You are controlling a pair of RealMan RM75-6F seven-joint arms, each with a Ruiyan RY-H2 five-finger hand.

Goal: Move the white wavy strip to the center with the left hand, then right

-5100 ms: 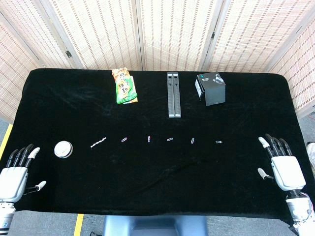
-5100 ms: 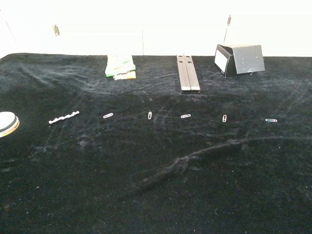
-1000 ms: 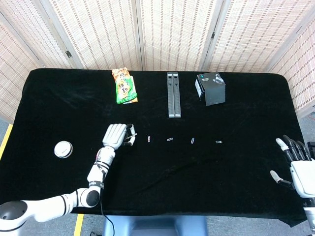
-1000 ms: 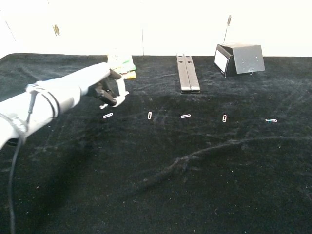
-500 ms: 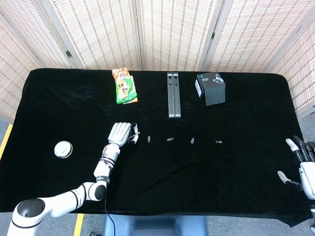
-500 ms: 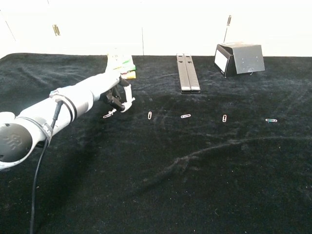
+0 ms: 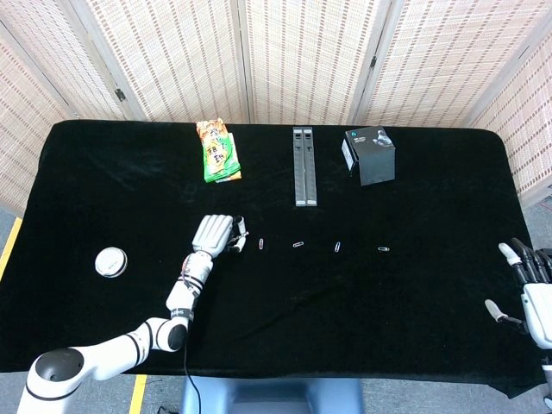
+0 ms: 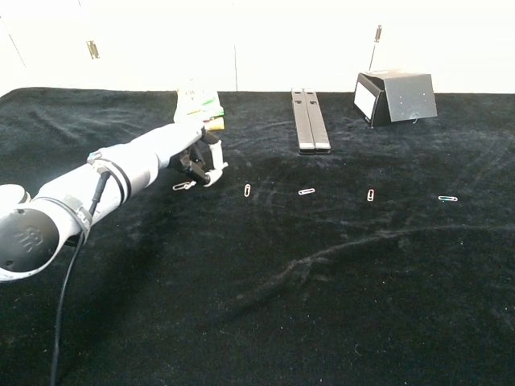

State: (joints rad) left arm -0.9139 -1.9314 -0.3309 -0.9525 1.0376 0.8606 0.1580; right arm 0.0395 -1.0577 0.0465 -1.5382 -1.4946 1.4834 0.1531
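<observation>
Since half a second ago the white five-finger left hand (image 7: 213, 233) has slid a little further toward 3 o'clock along the row of small metal paper clips, and the leftmost paper clip (image 8: 183, 186) now peeks out at the hand's 7 o'clock in the chest view. The left hand is curled around the white wavy strip (image 7: 241, 226), pinching it between thumb and fingers; only the strip's two ends show, one poking out at the hand's 2 o'clock, just above the black cloth table (image 7: 345, 302) and left of the next paper clip (image 7: 260, 244). The chest view shows the dark fingertips (image 8: 197, 165) folded in under the palm, which the head view hides behind the back of the hand. Only the head view catches the white right hand (image 7: 535, 297), slack with fingers spread at the table's 4 o'clock edge, and the round white disc (image 7: 111, 261) at 9 o'clock.
</observation>
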